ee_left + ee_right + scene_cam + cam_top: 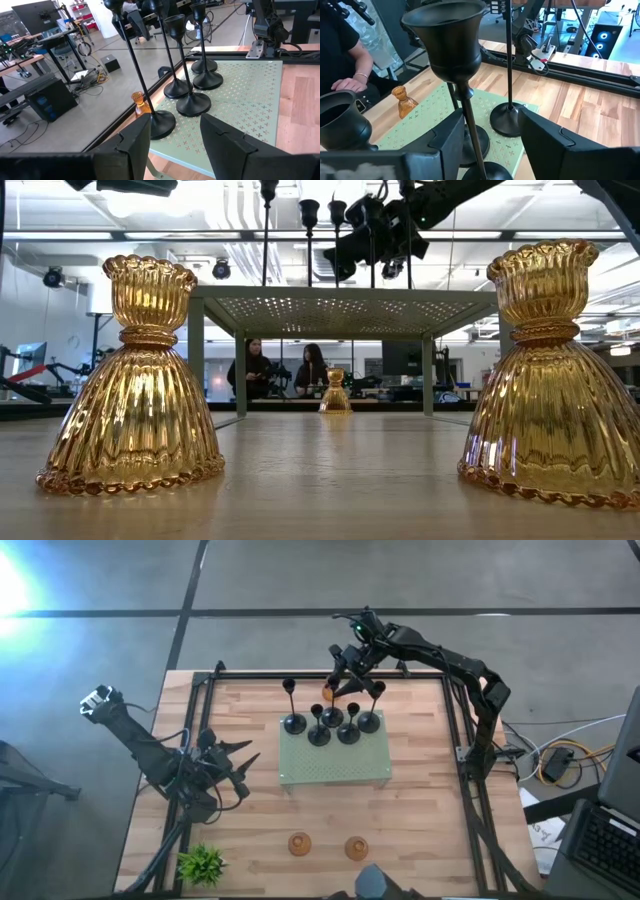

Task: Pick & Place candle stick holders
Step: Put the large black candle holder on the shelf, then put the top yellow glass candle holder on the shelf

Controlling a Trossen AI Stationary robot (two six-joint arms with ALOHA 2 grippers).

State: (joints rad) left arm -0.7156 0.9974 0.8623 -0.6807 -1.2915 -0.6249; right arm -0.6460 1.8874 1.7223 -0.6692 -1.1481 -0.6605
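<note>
Candle stick holders stand in three places on a wooden tabletop (420, 800). Five black holders (319, 734) with round domed bases and thin stems cluster on a pale green perforated raised platform (335, 768) near the tabletop's middle, toward the far side. One squat amber holder (327, 694) sits just beyond the platform's far edge. Two more amber holders, a left one (299, 843) and a right one (356, 848), stand well apart from the platform at the near edge.

Right claw (345, 683) hovers over the far end of the black cluster, its fingers released and spread on either side of a black holder's cup (445, 37) without visibly touching it. Left claw (235, 768) waits high at the left, beside the platform, its fingers apart and grasping nothing. A small green plant (202, 863) sits at the near left corner.
</note>
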